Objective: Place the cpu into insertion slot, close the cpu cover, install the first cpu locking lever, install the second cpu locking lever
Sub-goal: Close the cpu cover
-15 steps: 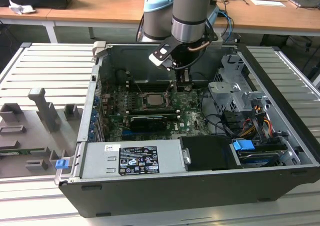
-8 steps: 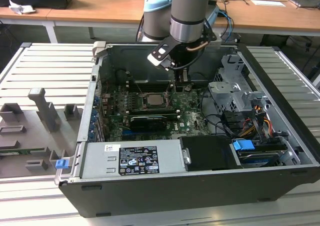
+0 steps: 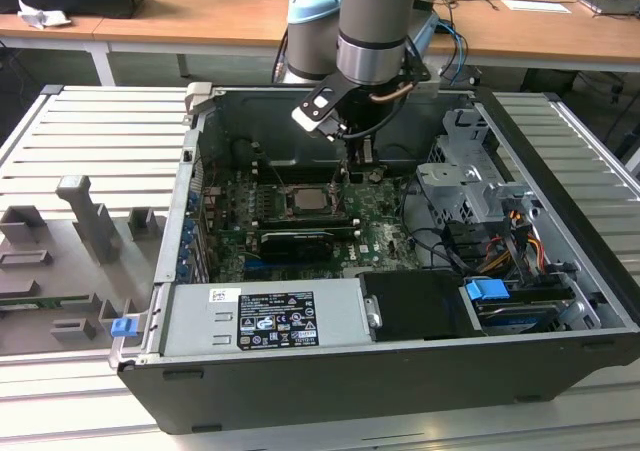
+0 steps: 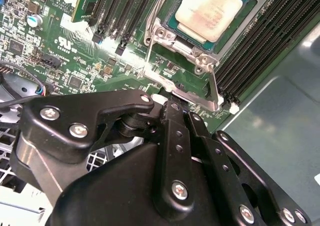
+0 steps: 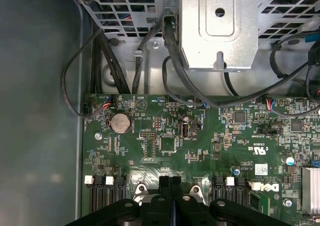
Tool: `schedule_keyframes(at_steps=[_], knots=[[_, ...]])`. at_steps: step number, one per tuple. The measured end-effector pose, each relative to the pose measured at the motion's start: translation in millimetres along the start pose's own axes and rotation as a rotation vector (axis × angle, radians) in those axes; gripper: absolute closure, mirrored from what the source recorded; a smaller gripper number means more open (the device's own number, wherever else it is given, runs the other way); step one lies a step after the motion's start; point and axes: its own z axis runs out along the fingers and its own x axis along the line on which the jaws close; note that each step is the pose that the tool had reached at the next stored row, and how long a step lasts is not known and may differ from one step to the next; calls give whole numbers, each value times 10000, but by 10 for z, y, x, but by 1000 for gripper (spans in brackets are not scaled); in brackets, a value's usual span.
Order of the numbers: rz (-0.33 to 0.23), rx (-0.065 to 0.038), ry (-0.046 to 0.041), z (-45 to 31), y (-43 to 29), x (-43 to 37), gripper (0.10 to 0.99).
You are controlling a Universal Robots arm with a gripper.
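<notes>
Exterior view high over case (image 3: 300, 396); wrist views close on motherboard (image 4: 65, 60) (image 5: 230, 136).

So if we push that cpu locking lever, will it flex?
Probably springy: the cpu locking lever is a slim metal bar beside the cpu cover. Its bare, shiny metal may slip against the gripper. It is likely light, being so thin.

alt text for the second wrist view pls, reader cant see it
The black claw, shut, sits low over the green circuit board with its tips at the edge of the silvery cpu cover. The cover stands open beside the pale cpu, which lies flat in the socket, and long black memory slots run along both sides.
</notes>
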Motion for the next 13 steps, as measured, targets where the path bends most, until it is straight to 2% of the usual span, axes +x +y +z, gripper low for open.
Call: schedule_keyframes(at_steps=[13], knots=[[0,0,0,-4,-85,1,980]])
